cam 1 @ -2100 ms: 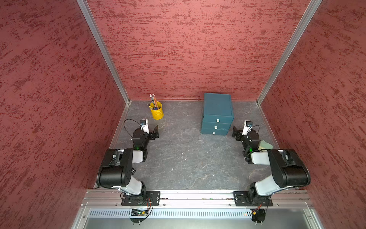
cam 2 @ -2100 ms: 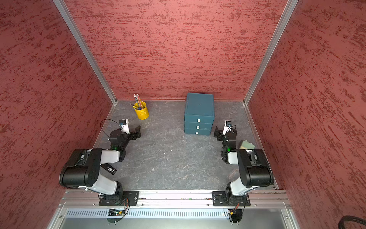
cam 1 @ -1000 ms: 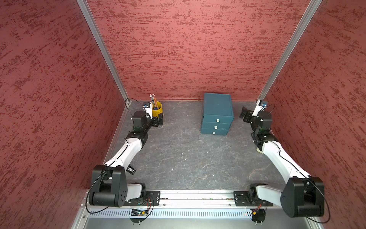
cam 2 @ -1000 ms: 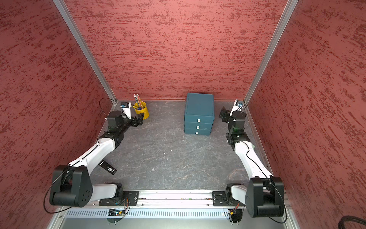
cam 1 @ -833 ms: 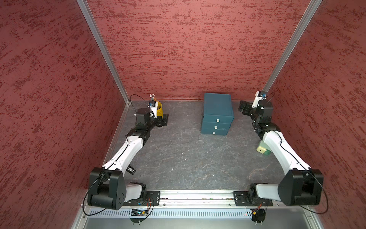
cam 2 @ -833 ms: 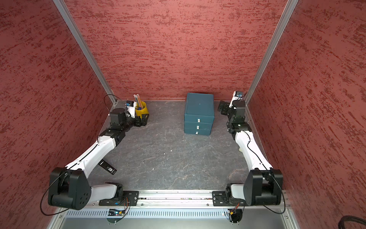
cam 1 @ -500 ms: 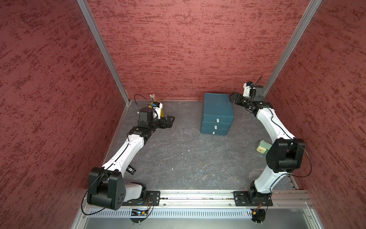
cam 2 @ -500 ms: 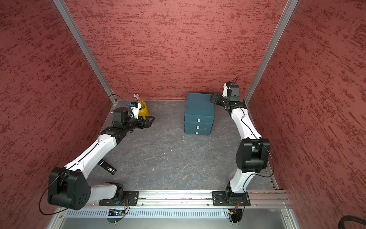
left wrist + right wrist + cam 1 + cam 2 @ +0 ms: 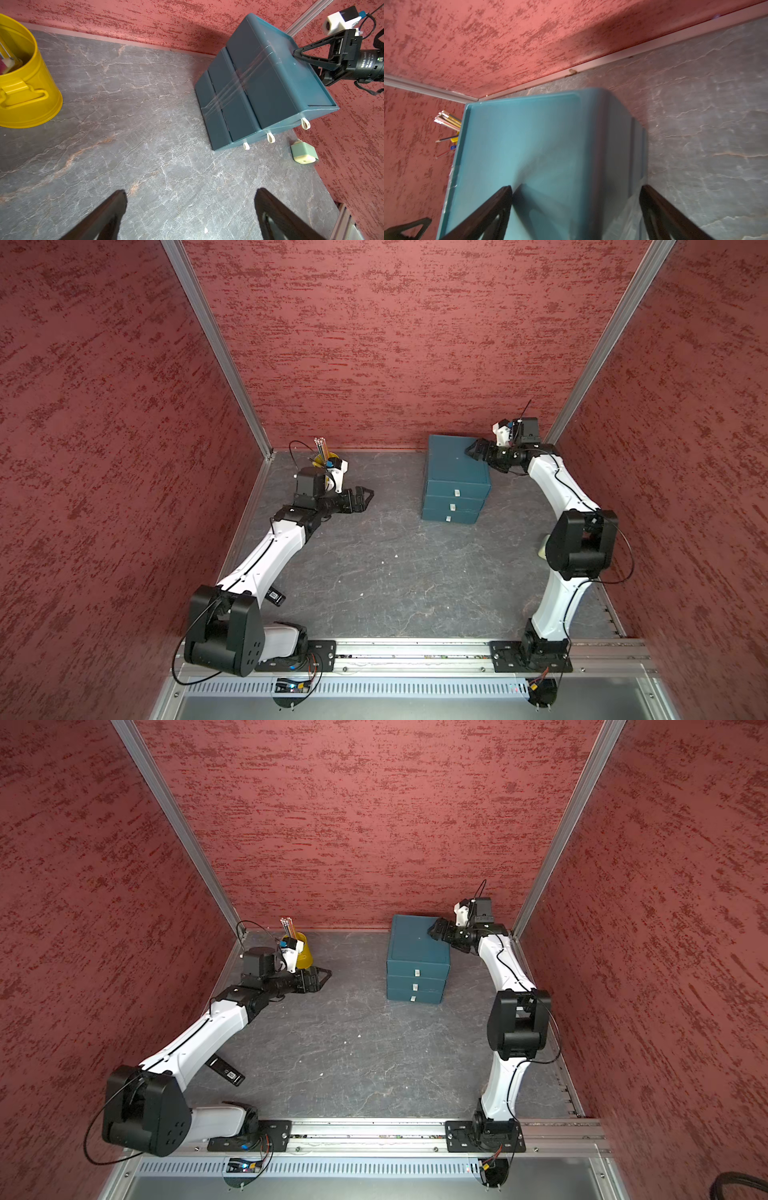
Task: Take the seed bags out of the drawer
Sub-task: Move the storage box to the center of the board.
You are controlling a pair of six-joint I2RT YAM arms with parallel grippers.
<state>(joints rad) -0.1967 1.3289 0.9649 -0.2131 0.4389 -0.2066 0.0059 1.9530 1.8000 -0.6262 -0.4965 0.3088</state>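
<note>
Jaws, left and right, wide apart, empty; right pair at teal cabinet (image 9: 451, 466).

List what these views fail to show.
- Seed bags: in no view; the drawer unit's three drawers are shut.
- Pale green block: mostly behind the right arm in a top view.
- Right gripper: right wrist view blurred; contact with the unit's top unclear.
- Black tag: print too small in both top views.

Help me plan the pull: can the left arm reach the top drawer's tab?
Probably yes: bare table lies between the open left gripper and the tab; the right gripper is up at the cabinet top.
</note>
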